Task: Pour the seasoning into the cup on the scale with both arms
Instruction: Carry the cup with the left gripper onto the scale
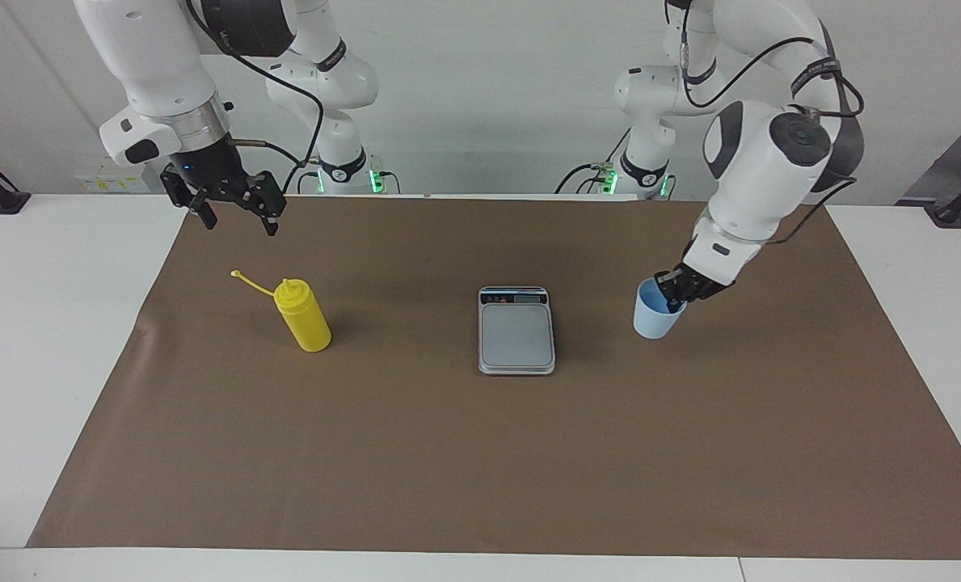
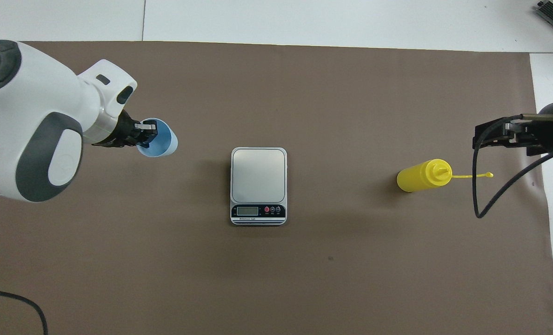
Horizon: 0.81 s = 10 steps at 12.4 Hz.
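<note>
Brown paper sheeting [image 1: 480, 453] covers the middle of the white table [image 1: 35, 339]; all task items are on or over this sheet.

Nearest the robots, the right arm's black two-finger gripper [image 1: 233, 212] hangs in the air over the brown sheet at the right arm's end of the table. Its fingers are spread apart and hold nothing. The right arm waits here.

Next out, the small flat rectangular grey digital kitchen scale [image 1: 516, 331] with a silver rim lies at the centre of the sheet. Its dark display strip [image 2: 258, 211] is at the end closest to the robots. The weighing plate is bare.

The yellow plastic squeeze bottle [image 1: 304, 316] with a conical nozzle stands upright on the sheet, toward the right arm's end of the table and well apart from the scale. Its thin yellow tethered cap strap [image 1: 250, 282] sticks out sideways from the nozzle, pointing away from the scale. The right gripper is above the bottle and clear of it.

The small light blue tapered cup [image 1: 657, 310] with a brighter blue inside is toward the left arm's end, near the scale but not on it. The left arm's black two-finger gripper [image 1: 677, 294] is clenched on the cup's rim, one finger inside, one outside. The cup tilts slightly and is lifted well clear of the sheet.
</note>
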Available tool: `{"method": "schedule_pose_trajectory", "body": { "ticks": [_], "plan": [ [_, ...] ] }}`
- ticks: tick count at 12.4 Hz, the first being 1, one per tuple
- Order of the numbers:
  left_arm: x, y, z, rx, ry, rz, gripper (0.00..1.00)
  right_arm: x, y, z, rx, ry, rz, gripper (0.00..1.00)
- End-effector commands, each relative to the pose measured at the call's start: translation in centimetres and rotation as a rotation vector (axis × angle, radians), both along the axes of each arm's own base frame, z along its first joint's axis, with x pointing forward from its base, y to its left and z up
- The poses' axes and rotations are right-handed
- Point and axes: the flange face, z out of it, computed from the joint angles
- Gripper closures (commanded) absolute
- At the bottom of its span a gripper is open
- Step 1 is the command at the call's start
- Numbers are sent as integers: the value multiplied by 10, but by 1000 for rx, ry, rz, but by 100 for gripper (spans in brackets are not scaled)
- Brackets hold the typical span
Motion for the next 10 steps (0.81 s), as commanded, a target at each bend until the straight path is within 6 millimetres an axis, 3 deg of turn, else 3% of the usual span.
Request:
{"method": "schedule_pose_trajectory", "body": {
  "ticks": [1,2,3,4,6,10],
  "plan": [
    [-4,-55,-8,-44,-22,54,100,-6,-3,2,15,1,16,0],
    [-4,-74,-17,-58,-16,88,100,-6,-3,2,17,1,17,0],
    [-10,-105,-41,-56,18,101,100,-6,-3,2,17,1,16,0],
    [-14,-136,-52,-62,27,124,100,-6,-3,2,15,1,17,0],
    [-12,-158,-78,-69,38,176,100,-6,-3,2,17,1,16,0],
    [-16,-173,-86,-81,8,159,100,-6,-3,2,17,1,17,0]
  ]
}}
